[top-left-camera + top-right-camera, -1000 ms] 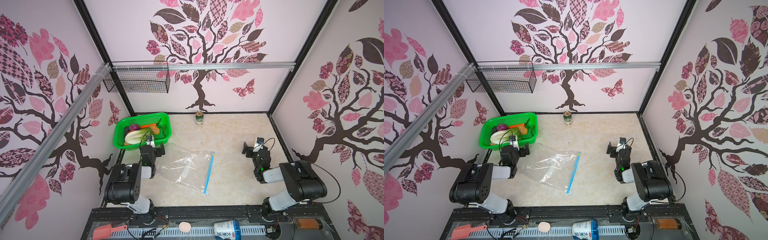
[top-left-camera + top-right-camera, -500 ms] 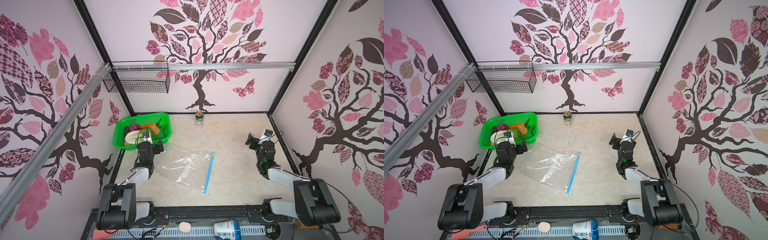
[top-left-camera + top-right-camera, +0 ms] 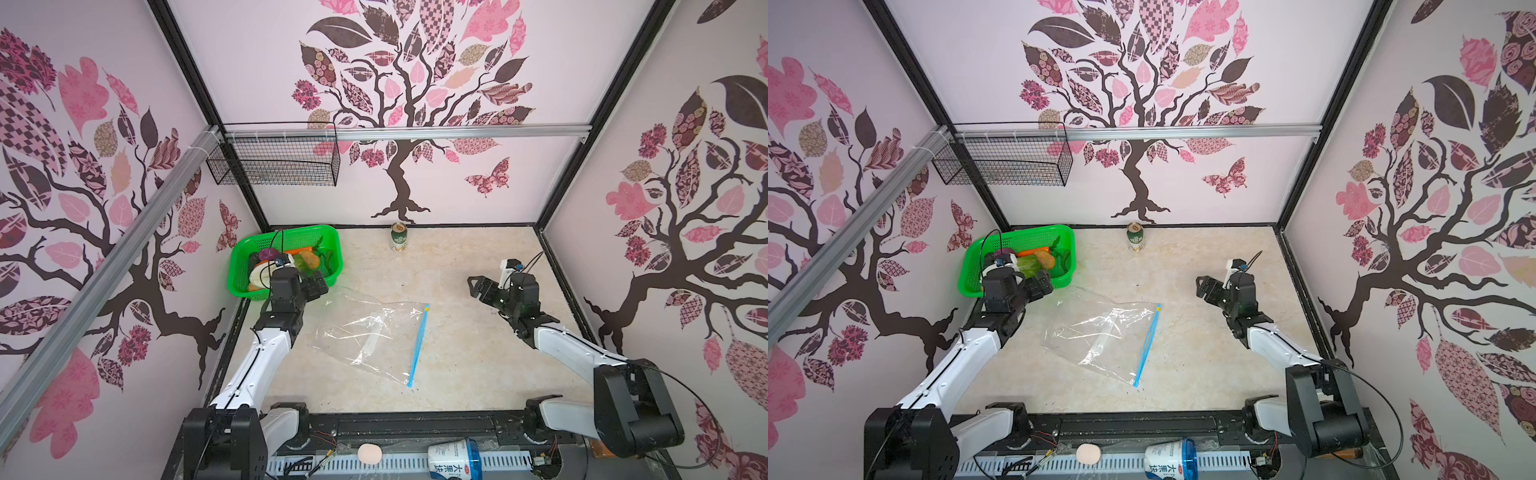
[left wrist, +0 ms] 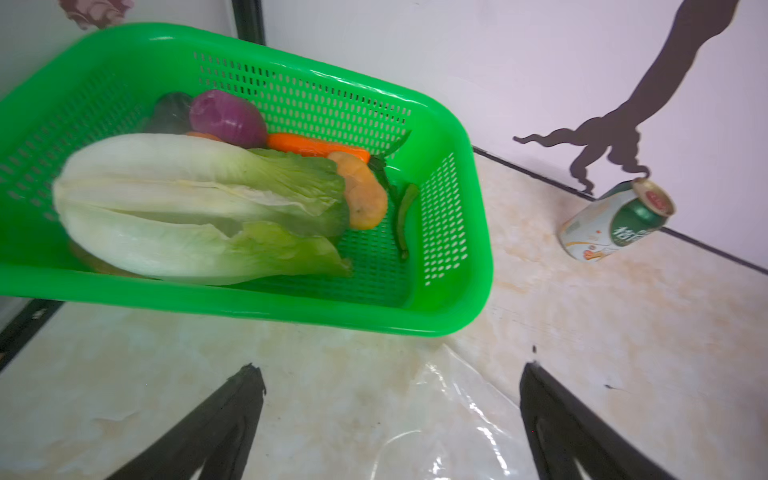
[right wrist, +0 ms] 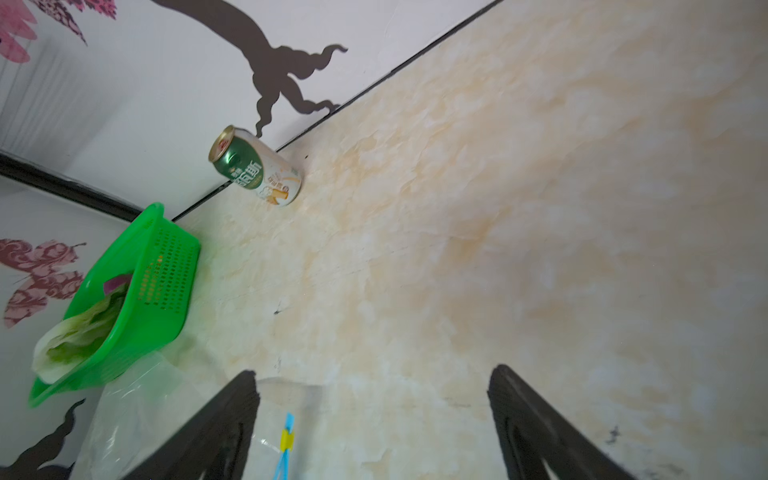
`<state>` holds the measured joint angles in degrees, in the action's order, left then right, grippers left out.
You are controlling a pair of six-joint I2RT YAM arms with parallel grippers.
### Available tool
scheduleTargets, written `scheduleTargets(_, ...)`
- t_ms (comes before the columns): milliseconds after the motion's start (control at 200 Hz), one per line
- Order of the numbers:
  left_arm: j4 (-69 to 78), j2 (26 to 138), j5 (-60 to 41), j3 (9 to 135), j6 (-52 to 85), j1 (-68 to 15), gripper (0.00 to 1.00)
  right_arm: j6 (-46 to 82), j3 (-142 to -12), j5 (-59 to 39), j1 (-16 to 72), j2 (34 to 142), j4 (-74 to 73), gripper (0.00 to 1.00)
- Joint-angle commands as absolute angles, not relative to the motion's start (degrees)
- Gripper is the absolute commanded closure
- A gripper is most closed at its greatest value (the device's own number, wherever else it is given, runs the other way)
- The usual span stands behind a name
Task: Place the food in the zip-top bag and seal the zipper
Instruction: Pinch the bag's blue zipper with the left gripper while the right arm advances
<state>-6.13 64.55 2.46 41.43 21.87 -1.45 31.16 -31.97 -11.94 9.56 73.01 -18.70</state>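
Note:
The food lies in a green basket (image 3: 291, 239) at the back left: a napa cabbage (image 4: 174, 208), purple onion (image 4: 226, 118), carrot (image 4: 316, 147) and potato (image 4: 363, 195). The clear zip-top bag (image 3: 370, 336) lies flat mid-table with nothing in it. Its light-blue zipper (image 3: 419, 343) runs along the right edge, with the yellow slider (image 5: 287, 439) at the far end. My left gripper (image 3: 318, 286) hangs open over the bag's far left corner, just short of the basket. To the right of the bag, my right gripper (image 3: 478, 286) is open above bare table.
A green drink can (image 3: 398, 237) stands at the back wall. A black wire basket (image 3: 274, 166) hangs on the wall above the green one. Low black rails edge the table. A paper cup (image 3: 455, 461) lies on the front rail.
Both arms have unfolded and stretched out from their bases. The left gripper has risen beside the basket, and the right gripper has shifted left toward the bag. Both stay open.

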Motion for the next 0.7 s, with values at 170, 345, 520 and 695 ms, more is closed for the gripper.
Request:
scheduleTargets(170, -18.64, 64.74, 1.33, 44.19, 28.22, -16.7, 0.01, 34.31, -31.64, -21.38, 12.82, 73.56, -9.96, 0.14)
scheduleTargets(345, -21.84, 69.56, 10.35, 46.47, 31.25, -33.41, 0.05, 32.81, -30.6, -20.53, 12.75, 73.45, -7.41, 0.0)
scheduleTargets(520, -24.41, 80.04, 15.53, 52.44, 31.75, -45.93, 0.09, 31.41, -32.68, -13.76, 12.74, 72.67, -0.14, 0.0)
scheduleTargets(695, -28.85, 91.28, 17.63, 60.34, 31.14, -53.62, 0.16, 31.54, -32.51, -9.39, 12.16, 70.17, 0.74, 0.0)
